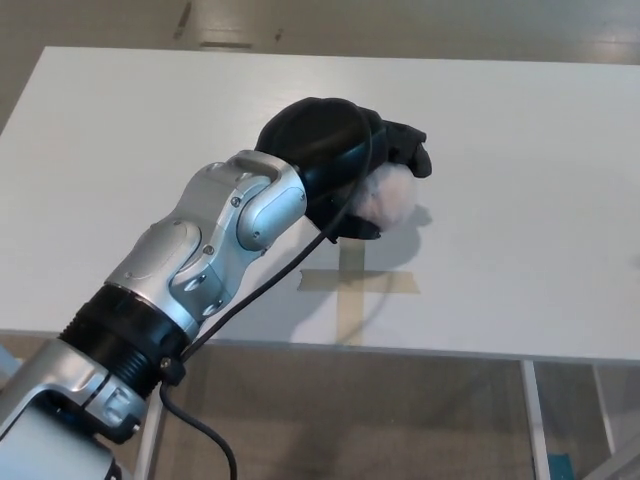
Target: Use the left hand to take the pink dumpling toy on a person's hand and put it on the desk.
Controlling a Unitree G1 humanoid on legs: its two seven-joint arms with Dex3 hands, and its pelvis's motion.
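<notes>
Head view is showing the left hand [345,165] wrapping its fingers [408,150] around the pale pink dumpling [390,198], holding it above the white surface [520,150]. A tape cross [355,283] is lying on the surface just below the dumpling's shadow.

The left hand [345,165] was chunky matte black with thick rounded fingers. Behind it sat a silver metal forearm [215,240] with small dark screws, then a ribbed black ring [125,335]. A black cable [270,285] looped alongside.
</notes>
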